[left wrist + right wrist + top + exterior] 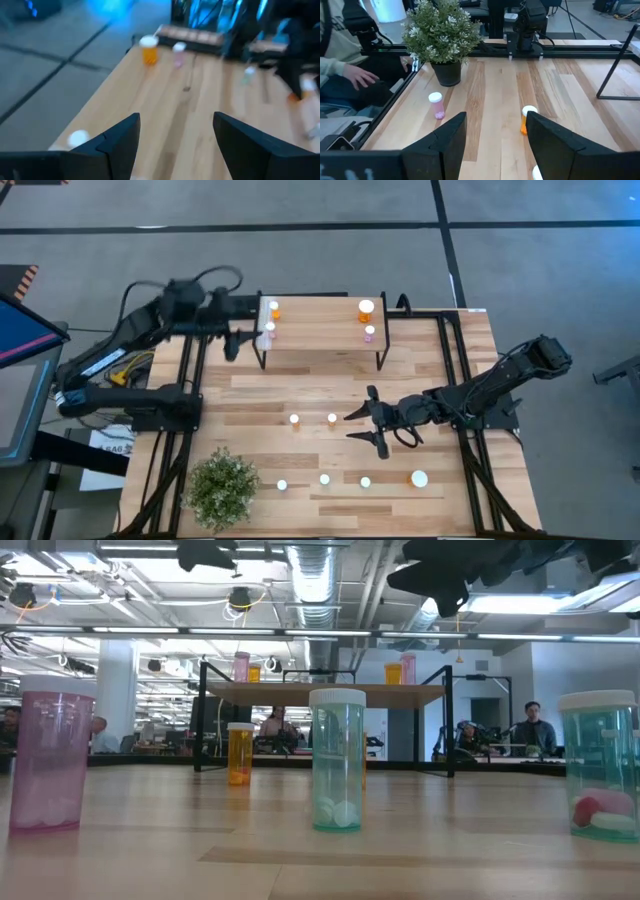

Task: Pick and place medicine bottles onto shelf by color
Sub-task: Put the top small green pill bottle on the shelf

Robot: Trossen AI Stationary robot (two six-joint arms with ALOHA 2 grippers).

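Note:
The shelf (320, 345) stands at the table's far middle on black legs. At its left end stand an orange bottle (273, 308) and a pink bottle (270, 328). At its right end are another orange one (366, 308) and another pink one (369, 332). My left gripper (245, 320) hangs open by the shelf's left end, pointing along the board (175, 115), nothing between its fingers. My right gripper (372, 427) is open over the table's middle. It points left at an orange bottle (527, 119). More bottles (325, 479) stand upright along the near edge.
A green potted plant (222, 488) stands at the near left corner. A larger white-capped bottle (419, 478) stands near right. In the low view a pink (50, 760), a green (337, 760) and a teal bottle (600, 765) stand close. A person's hand (355, 75) rests beyond the table's edge.

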